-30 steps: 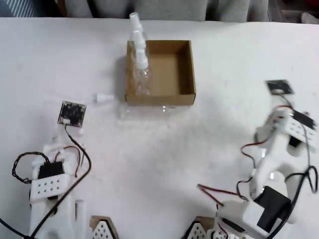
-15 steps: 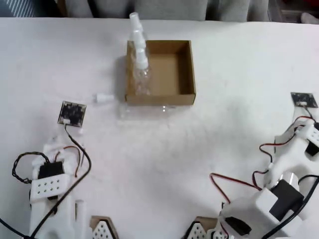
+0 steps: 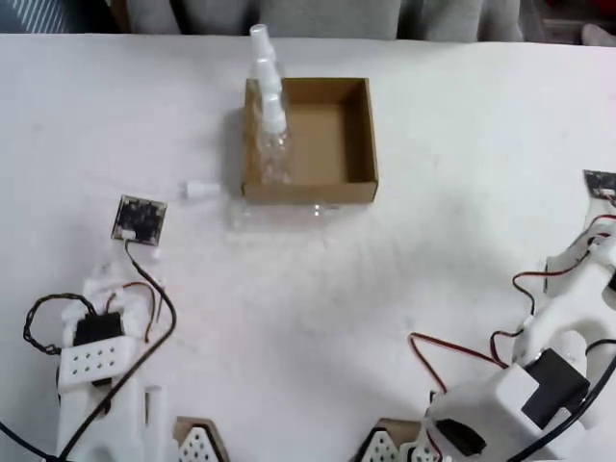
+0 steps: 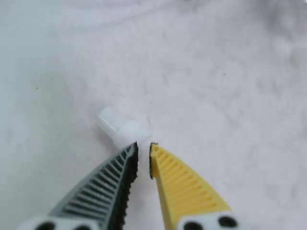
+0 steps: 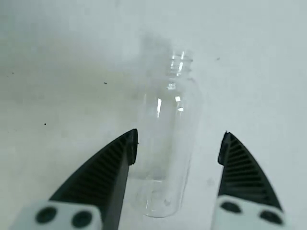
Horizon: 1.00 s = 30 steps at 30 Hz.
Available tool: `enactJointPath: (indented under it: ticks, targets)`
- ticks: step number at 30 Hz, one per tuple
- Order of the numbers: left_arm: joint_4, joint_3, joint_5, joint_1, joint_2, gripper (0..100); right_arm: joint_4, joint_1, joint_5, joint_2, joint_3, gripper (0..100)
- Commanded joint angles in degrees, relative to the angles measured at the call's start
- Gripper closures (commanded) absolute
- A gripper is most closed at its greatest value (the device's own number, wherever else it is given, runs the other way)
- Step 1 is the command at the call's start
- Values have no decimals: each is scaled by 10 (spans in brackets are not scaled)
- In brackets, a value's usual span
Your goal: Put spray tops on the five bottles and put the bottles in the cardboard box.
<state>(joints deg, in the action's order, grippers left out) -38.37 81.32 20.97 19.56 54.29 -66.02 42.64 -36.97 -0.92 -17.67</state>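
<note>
- Cardboard box (image 3: 358, 135): open side up on white worktop (image 3: 452, 87), toward the far edge.
- Capped bottles (image 3: 270, 123): standing upright in a row inside the box along its left wall as seen from above, the farthest spray top poking past the far wall. Exact count not readable.
- Clear bottle (image 3: 279, 214): lying on the worktop just outside the box's near wall. Contact with the wall not discernible.
- Loose spray top (image 3: 200, 190): on the worktop just left of the box's near-left corner, apart from it.
- Left hand (image 4: 143, 149): narrow, tips almost meeting, nothing between them. Hovers low over the worktop, grey tip right beside the loose spray top (image 4: 122, 129), which lies on its side. Touching or not: cannot tell.
- Right hand (image 5: 177, 141): wide, nothing gripped, well to the right of the box. Fingers on either side of an uncapped bottle (image 5: 168, 139) lying flat, threaded neck pointing away from the hand, neither finger against the plastic.
</note>
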Motion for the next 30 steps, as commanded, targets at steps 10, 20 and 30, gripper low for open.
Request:
enactJointPath:
  ticks: [10, 20, 30]
  targets:
    - [3, -14, 7, 4, -1, 936, 7, 11, 117, 43, 7, 765]
    - [3, -14, 7, 4, -1, 936, 48, -30, 77, 40, -29, 765]
    - [3, -14, 7, 4, -1, 936, 71, -34, 56, -15, -18, 765]
